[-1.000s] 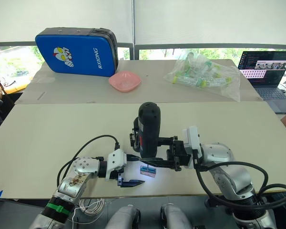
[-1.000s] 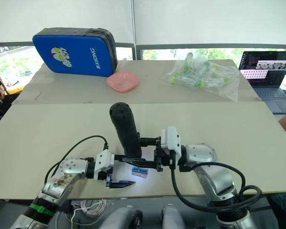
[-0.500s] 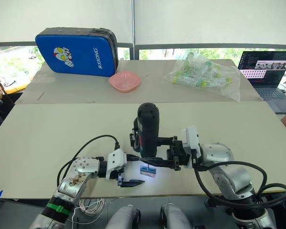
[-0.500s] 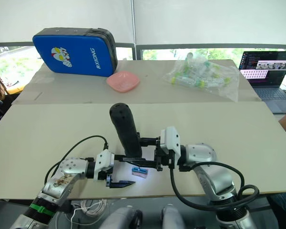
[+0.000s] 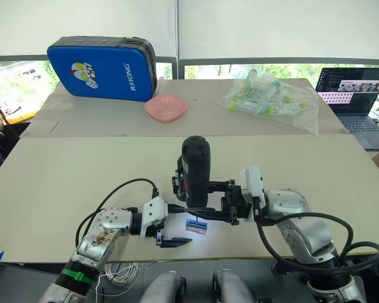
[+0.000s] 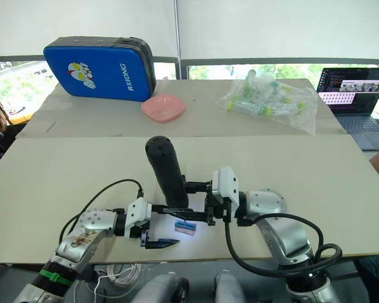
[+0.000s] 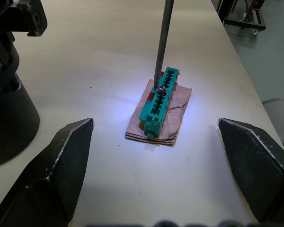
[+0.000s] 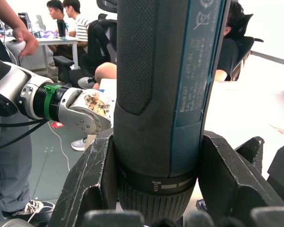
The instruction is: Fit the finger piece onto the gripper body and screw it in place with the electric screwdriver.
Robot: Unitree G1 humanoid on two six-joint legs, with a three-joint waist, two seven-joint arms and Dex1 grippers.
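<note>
two grippers low over your counter [image 5: 63, 170]: your right gripper [image 5: 205, 201] clamps the electric screwdriver [image 5: 194, 172] upright, bit on a green toothed piece [image 7: 159, 100] atop brown paper [image 7: 173, 118]; your left gripper [image 7: 156, 177] spread wide, nothing held.

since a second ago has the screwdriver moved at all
No. The electric screwdriver, clamped upright in the right gripper, stands at the same spot against the pink bowl behind it.
</note>
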